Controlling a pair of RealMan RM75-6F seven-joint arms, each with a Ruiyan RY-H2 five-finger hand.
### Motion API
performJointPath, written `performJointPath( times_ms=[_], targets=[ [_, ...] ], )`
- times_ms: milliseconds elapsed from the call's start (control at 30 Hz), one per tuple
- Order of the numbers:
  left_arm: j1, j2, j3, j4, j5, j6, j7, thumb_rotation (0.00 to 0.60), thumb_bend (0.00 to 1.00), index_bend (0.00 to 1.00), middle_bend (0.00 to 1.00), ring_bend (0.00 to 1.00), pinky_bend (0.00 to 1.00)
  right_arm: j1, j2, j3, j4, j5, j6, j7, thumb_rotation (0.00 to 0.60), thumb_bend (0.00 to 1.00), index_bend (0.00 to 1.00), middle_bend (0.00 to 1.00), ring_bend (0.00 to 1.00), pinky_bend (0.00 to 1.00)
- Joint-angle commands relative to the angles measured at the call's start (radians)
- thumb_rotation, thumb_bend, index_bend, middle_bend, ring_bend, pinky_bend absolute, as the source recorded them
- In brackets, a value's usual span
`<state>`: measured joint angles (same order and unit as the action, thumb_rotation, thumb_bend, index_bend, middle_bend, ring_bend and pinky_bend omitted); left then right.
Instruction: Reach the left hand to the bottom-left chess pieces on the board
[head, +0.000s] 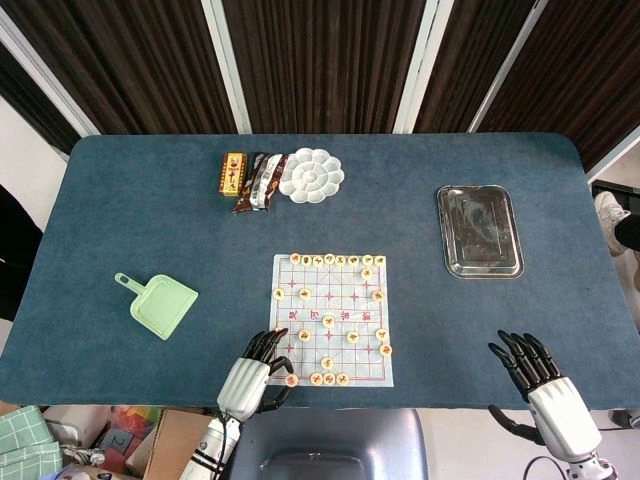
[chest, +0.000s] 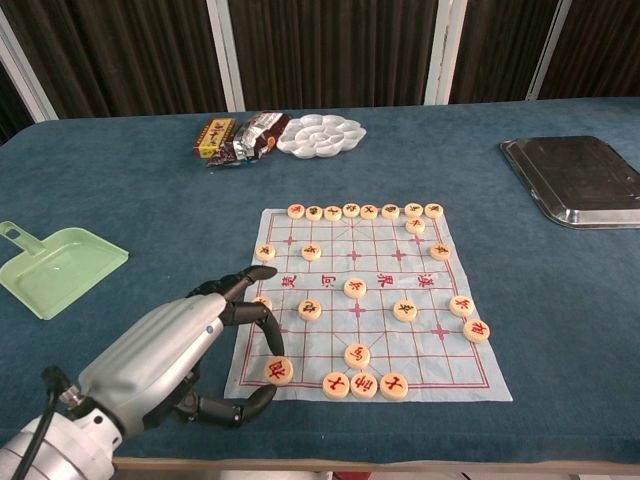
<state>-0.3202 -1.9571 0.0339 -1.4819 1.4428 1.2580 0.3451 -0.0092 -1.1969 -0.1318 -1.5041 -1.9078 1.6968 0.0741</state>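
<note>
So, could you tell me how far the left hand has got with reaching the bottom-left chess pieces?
Done: the left hand is over the bottom-left corner of the chess board. In hand: its fingertips sit at a red-marked chess piece near the front edge; they hold it. Left: setting the piece down and letting go. The right hand rests open off the board.

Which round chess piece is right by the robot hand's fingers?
The piece at the board's near-left corner, at the left robot hand's fingertips. It sits just left of the three-piece row along the near edge.
</note>
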Motion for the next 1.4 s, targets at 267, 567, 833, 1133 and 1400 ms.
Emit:
performJointPath(
  times_ms=[267,567,833,1133,1400],
  targets=[
    [-0.003,-0.060,-0.017,0.069,-0.019,-0.027,0.010,0.600,0.34,0.57,0.03,0.00,0.07,0.001,0.009,0.000,0.005,-0.001,0.009,0.027,0.600,0.36,0.00,0.00,0.00,0.00],
    [-0.007,-0.090,-0.022,0.093,-0.029,-0.048,0.010,0.600,0.34,0.55,0.03,0.00,0.07,-0.005,0.014,0.004,0.009,0.003,0.032,0.050,0.600,0.36,0.00,0.00,0.00,0.00],
    [-0.012,-0.108,-0.038,0.116,-0.051,-0.068,0.017,0.600,0.34,0.54,0.03,0.00,0.07,-0.007,0.020,0.002,0.016,-0.003,0.042,0.067,0.600,0.36,0.00,0.00,0.00,0.00],
    [-0.016,-0.108,-0.041,0.118,-0.056,-0.076,0.016,0.600,0.35,0.43,0.03,0.00,0.07,-0.009,0.022,0.003,0.016,0.000,0.044,0.071,0.600,0.36,0.00,0.00,0.00,0.00],
    [-0.017,-0.099,-0.046,0.109,-0.058,-0.076,0.008,0.600,0.35,0.16,0.01,0.00,0.07,-0.009,0.022,0.004,0.012,0.003,0.039,0.065,0.600,0.36,0.00,0.00,0.00,0.00]
  ],
)
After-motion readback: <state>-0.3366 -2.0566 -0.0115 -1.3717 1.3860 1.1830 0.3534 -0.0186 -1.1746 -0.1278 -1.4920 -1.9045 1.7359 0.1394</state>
